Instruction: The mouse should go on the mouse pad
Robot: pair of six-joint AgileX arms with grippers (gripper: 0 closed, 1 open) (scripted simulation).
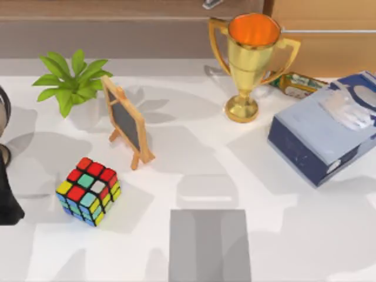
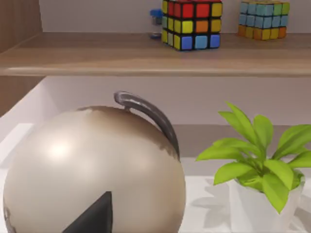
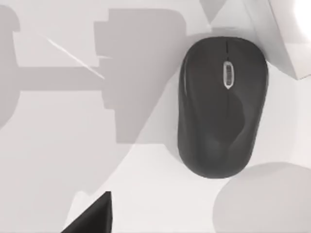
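Note:
The mouse pad (image 1: 210, 245), a flat grey mat with a darker stripe down its middle, lies at the middle of the table's front edge. The mouse (image 3: 221, 107) is black with a scroll wheel and rests on the white tabletop, seen from above in the right wrist view. A dark tip of my right gripper (image 3: 92, 217) shows well apart from the mouse. My left arm (image 1: 7, 197) stays at the table's left edge. A dark bit of the left gripper (image 2: 95, 216) shows in front of a pale globe (image 2: 92, 170).
A colourful cube (image 1: 88, 191), a small chalkboard easel (image 1: 126, 120) and a potted plant (image 1: 70, 79) stand at the left. A gold trophy (image 1: 249, 59) stands at the back, a blue tissue box (image 1: 326, 132) at the right. A white box corner (image 3: 286, 34) lies close beside the mouse.

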